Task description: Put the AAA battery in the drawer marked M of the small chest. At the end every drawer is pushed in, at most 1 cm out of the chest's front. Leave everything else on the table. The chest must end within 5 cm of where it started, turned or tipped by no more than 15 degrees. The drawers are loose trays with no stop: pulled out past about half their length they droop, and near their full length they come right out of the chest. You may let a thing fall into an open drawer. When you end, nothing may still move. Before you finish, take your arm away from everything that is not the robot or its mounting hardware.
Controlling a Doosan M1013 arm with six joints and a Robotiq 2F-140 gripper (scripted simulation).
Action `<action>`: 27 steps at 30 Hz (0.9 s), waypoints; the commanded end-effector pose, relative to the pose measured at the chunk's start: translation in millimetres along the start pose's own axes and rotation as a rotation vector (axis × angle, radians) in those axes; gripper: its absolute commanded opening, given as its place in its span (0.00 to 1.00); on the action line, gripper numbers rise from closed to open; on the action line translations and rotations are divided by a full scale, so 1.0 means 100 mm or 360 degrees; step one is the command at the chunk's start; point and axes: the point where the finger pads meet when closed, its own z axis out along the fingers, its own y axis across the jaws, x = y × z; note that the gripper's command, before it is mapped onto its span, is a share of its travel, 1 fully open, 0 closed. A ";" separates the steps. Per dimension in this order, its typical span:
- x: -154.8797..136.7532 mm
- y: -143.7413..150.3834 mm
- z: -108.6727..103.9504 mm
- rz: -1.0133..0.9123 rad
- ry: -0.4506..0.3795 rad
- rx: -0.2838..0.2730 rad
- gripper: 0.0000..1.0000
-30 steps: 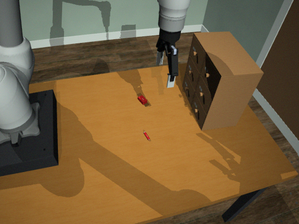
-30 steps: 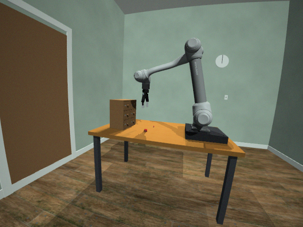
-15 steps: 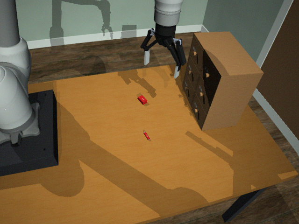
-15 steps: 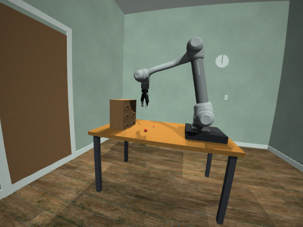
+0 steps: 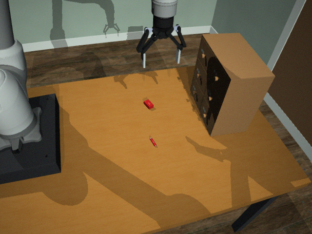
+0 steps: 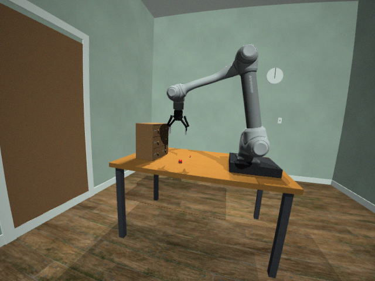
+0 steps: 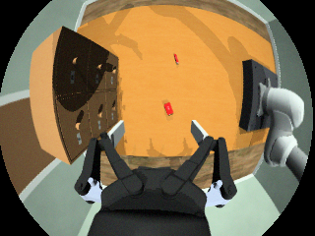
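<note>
Your end effector [image 5: 161, 61] [image 6: 177, 131] [image 7: 157, 126] is spread fully open, with nothing between its fingers; it hangs pointing down, well above the table [image 5: 113, 113] [image 6: 200, 166] [image 7: 148, 88]. In the top view, the red AAA battery [image 5: 152, 142] [image 6: 190, 156] [image 7: 176, 59] lies on its side near the middle of the table, nearer than the red block [image 5: 148, 104] [image 6: 180, 161] [image 7: 168, 108] (small too, but chunkier); the two sit apart, neither touching the other. To their right you have the small chest [image 5: 236, 106] [image 6: 144, 140] [image 7: 43, 98], upright, its six drawers in two columns facing left toward them; all look pushed in, though you cannot read which label is M. At the far left of your table, the arm [image 5: 15, 100] [image 6: 252, 99] [image 7: 283, 113] stands on a black base [image 5: 48, 163] [image 6: 272, 172] [image 7: 248, 93].
</note>
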 end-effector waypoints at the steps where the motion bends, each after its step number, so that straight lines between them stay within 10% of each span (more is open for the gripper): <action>1: -0.13 0.03 -0.01 -0.0444 -0.0021 0.0005 1.00; 22: -0.37 0.09 -0.02 -0.2342 -0.0060 0.0037 1.00; 27: -0.36 0.09 -0.01 -0.2384 -0.0060 0.0047 1.00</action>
